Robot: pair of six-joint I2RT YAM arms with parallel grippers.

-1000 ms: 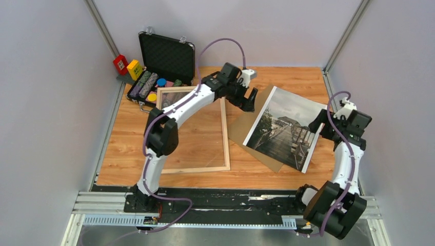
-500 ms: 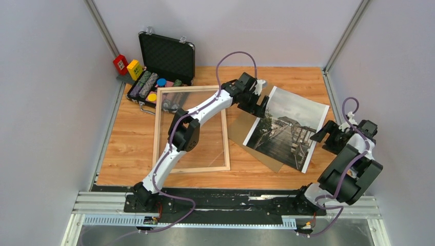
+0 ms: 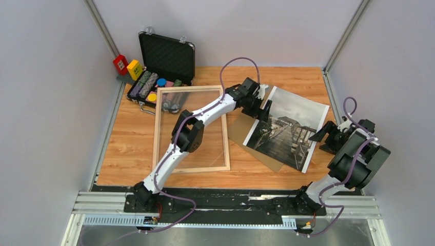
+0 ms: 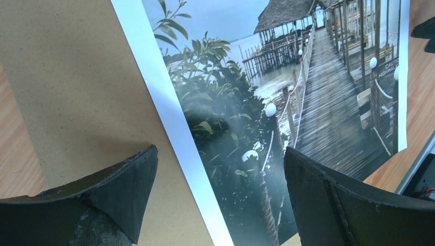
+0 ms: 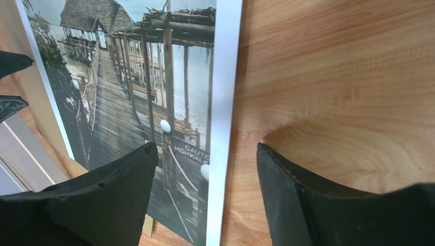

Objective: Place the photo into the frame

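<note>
Your photo [image 3: 287, 134] lies face up on the right half of the table [image 3: 131, 143], turned at an angle and outside the frame [image 3: 156, 128]. Most of it rests on a brown board [image 3: 240, 130] that sticks out from under its left side, and its right edge reaches the bare wood. The frame lies flat on the left half, its right rail near the board's left corner but apart from the photo, and your left arm stretches across above its pane. Your left gripper [image 3: 264, 109] is at the far left edge of the photo, jaws wide with nothing between them. In the left wrist view one finger [image 4: 115, 179] is over the brown board and the other over the dark leaves of the print, with the white border running between them; you cannot tell whether the tips touch the paper. Your right gripper [image 3: 322, 138] sits low at the photo's right edge, jaws also apart and empty. In the right wrist view one finger [image 5: 102, 195] is over the print and the other over bare wood, straddling the white border. An open black case [image 3: 166, 51] stands at the frame's far left corner, with a red block [image 3: 120, 63] and a yellow block [image 3: 134, 68] just left of it.
</note>
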